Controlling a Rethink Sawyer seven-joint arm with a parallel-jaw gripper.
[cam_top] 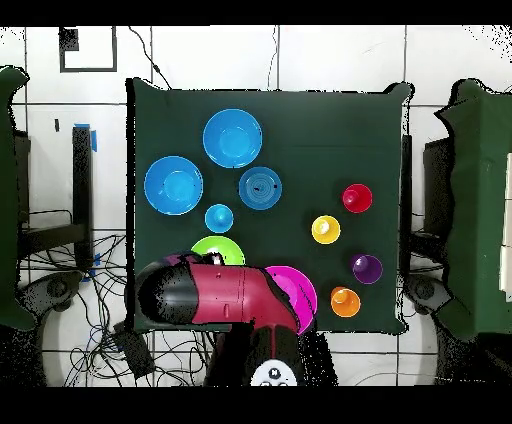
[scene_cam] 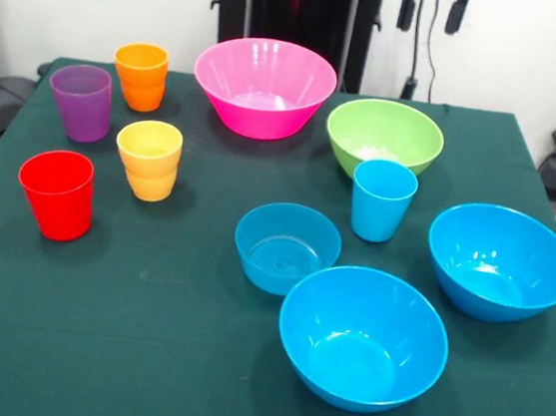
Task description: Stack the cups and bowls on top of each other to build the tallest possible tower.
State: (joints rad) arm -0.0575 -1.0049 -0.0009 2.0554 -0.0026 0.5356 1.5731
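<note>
The arm (cam_top: 215, 295) lies folded over the pink bowl (scene_cam: 264, 86); its end effector's state cannot be told.

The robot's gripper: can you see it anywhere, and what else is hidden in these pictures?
- Gripper: only its fingertips visible, in the front view; the front view's top edge cuts off the arm.
- Green bowl: overhead view, partly covered by the red arm.
- Pink bowl: overhead view, partly under the arm.

In the overhead view, the green bowl (cam_top: 217, 249) and the pink bowl (cam_top: 296, 291) are partly covered by the red arm (cam_top: 215, 295). The pincer's fingertips are shown at the front view's top edge. The tabletop (scene_cam: 141, 353) is cut off by the front view's lower edge.
</note>
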